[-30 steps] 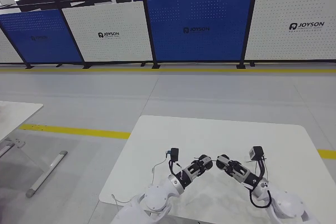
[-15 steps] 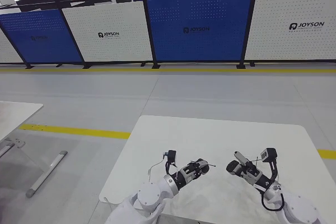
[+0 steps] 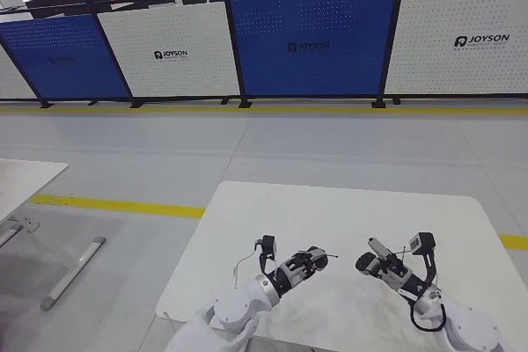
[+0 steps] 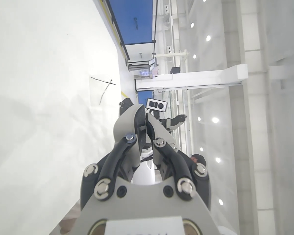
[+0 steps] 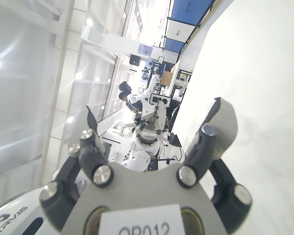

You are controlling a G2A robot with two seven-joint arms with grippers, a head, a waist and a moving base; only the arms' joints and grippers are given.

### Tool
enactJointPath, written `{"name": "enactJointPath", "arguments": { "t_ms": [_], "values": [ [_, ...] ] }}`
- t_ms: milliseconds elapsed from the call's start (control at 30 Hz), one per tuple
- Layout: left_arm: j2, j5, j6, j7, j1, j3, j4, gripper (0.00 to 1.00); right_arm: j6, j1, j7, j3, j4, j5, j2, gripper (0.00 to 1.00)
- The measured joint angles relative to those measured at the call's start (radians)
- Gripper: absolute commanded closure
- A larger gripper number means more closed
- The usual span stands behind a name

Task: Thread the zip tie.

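Zip tie (image 4: 103, 81) held in closed left claw (image 4: 144, 113), right claw (image 5: 154, 110) wide

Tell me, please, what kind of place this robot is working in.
Probably a factory hall or robot test workshop: blue and white pegboard partitions, yellow floor lines, and a white work table on open floor.

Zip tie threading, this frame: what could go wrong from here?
1. The zip tie appears to be held in the left gripper, whose jaws are shut. A threading attempt could bend it or push it askew.
2. The right gripper has its jaws open and empty, apart from the left gripper. With only the left gripper holding the tie, lining up tip and head may fail.
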Motion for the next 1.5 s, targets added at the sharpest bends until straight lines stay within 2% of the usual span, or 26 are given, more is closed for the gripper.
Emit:
{"name": "enactJointPath", "arguments": {
  "t_ms": [100, 233, 333, 400, 700, 867, 967, 1067, 1167, 1400, 1500],
  "values": [
    [0.006, 0.002, -0.052, -0.019, 0.027, -0.023, -0.057, 1.00, 0.000, 0.000, 0.000, 0.000, 0.000, 0.000, 0.000, 0.00],
    [0.017, 0.025, -0.102, -0.026, 0.080, -0.058, -0.174, 1.00, 0.000, 0.000, 0.000, 0.000, 0.000, 0.000, 0.000, 0.00],
    [0.022, 0.041, -0.122, -0.020, 0.121, -0.077, -0.266, 1.00, 0.000, 0.000, 0.000, 0.000, 0.000, 0.000, 0.000, 0.00],
    [0.024, 0.025, -0.117, -0.020, 0.139, -0.080, -0.303, 1.00, 0.000, 0.000, 0.000, 0.000, 0.000, 0.000, 0.000, 0.00],
    [0.023, 0.017, -0.119, -0.013, 0.137, -0.077, -0.306, 1.00, 0.000, 0.000, 0.000, 0.000, 0.000, 0.000, 0.000, 0.00],
    [0.016, -0.089, -0.194, 0.025, 0.138, -0.078, -0.354, 1.00, 0.000, 0.000, 0.000, 0.000, 0.000, 0.000, 0.000, 0.00],
    [0.014, -0.135, -0.219, 0.040, 0.138, -0.084, -0.382, 1.00, 0.000, 0.000, 0.000, 0.000, 0.000, 0.000, 0.000, 0.00],
    [0.013, -0.142, -0.220, 0.041, 0.138, -0.081, -0.399, 1.00, 0.000, 0.000, 0.000, 0.000, 0.000, 0.000, 0.000, 0.00],
    [0.013, -0.166, -0.194, 0.038, 0.143, -0.073, -0.404, 1.00, 0.000, 0.000, 0.000, 0.000, 0.000, 0.000, 0.000, 0.00],
    [0.013, -0.163, -0.195, 0.039, 0.142, -0.074, -0.404, 1.00, 0.000, 0.000, 0.000, 0.000, 0.000, 0.000, 0.000, 0.00],
    [0.012, -0.088, -0.207, 0.059, 0.135, -0.066, -0.396, 1.00, 0.000, 0.000, 0.000, 0.000, 0.000, 0.000, 0.000, 0.00]
  ]
}}
